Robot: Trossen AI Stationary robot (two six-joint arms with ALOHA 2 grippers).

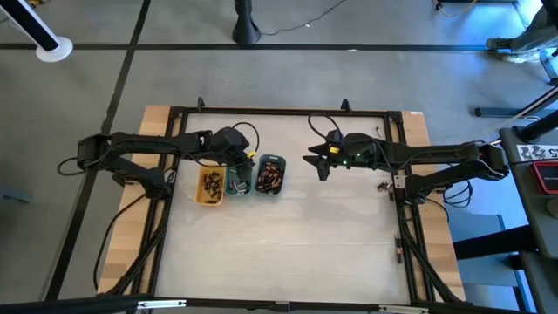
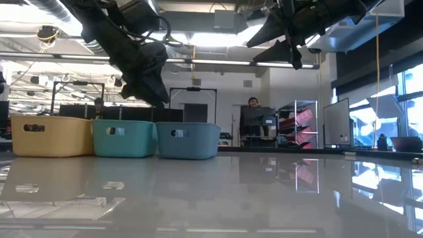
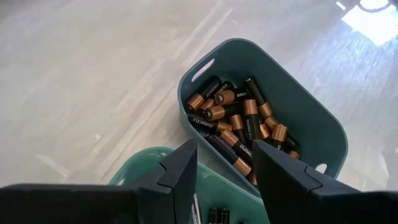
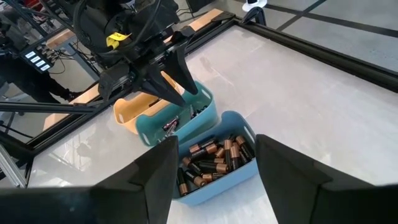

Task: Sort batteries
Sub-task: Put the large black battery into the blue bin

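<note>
Three small trays stand side by side at the table's far left: yellow (image 1: 199,190), green (image 1: 239,189) and grey-blue (image 1: 281,166). Copper-and-black batteries (image 3: 233,124) fill the grey-blue tray. More batteries (image 1: 211,184) lie in the yellow tray, and a few (image 3: 214,215) show in the green one. My left gripper (image 3: 225,155) hangs open over the green tray, slanting down, with nothing between its fingers. My right gripper (image 4: 216,146) stands open, high above the table to the right of the trays (image 1: 318,163), and faces them.
A black frame (image 1: 288,112) runs along the table's edges, with wooden boards (image 1: 157,118) outside it. The white tabletop (image 1: 296,244) lies bare on the near side of the trays. In the low view, people sit at desks (image 2: 254,116) in the room behind.
</note>
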